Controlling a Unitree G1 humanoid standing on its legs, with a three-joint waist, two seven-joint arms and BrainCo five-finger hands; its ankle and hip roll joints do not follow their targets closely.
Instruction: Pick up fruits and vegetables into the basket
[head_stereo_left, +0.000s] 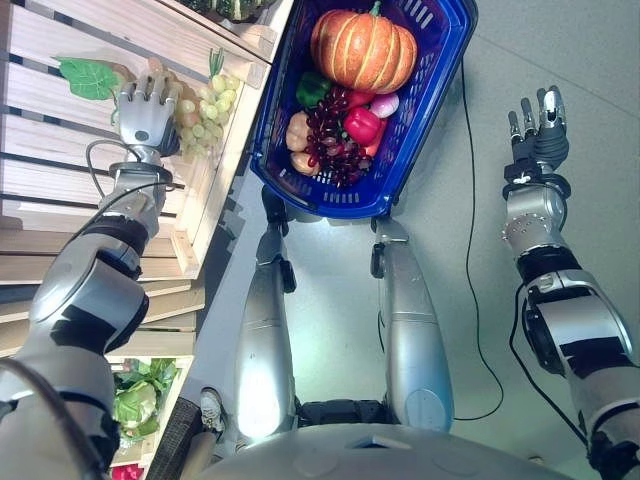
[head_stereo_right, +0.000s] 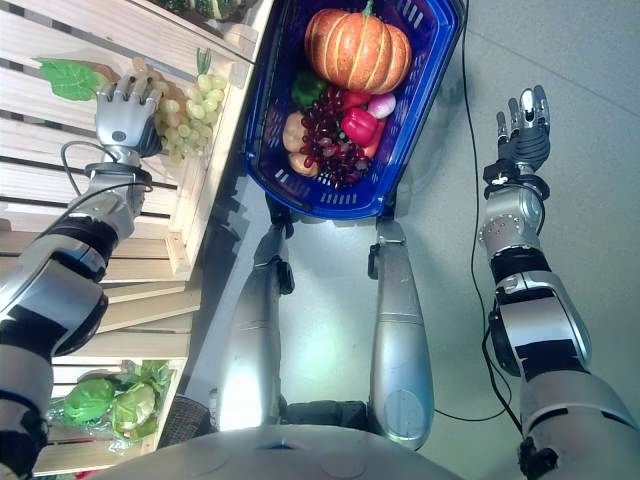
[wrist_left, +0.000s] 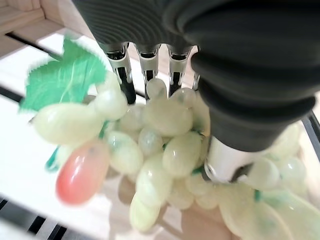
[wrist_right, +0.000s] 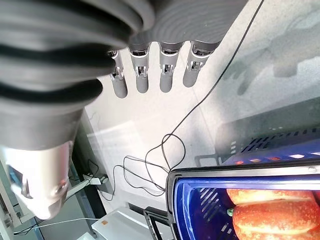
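A bunch of green grapes (head_stereo_left: 205, 115) with a green leaf (wrist_left: 65, 80) lies on a wooden shelf (head_stereo_left: 60, 60) at the left. My left hand (head_stereo_left: 143, 118) is on the bunch. Its fingers (wrist_left: 122, 70) curl over the top of the green grapes (wrist_left: 165, 135) and its thumb (wrist_left: 225, 160) presses in from the other side. The blue basket (head_stereo_left: 440, 70) stands in front of me. It holds a pumpkin (head_stereo_left: 363, 50), dark grapes (head_stereo_left: 335, 135), a red pepper (head_stereo_left: 362, 125) and a green pepper (head_stereo_left: 312, 88). My right hand (head_stereo_left: 540, 125) is raised over the floor at the right, open and holding nothing.
The slatted wooden shelves run down the left side, close to the basket's left wall. A lower crate holds leafy greens (head_stereo_left: 135, 395). A white box (wrist_right: 125, 225) lies on the grey floor near the basket (wrist_right: 200, 200).
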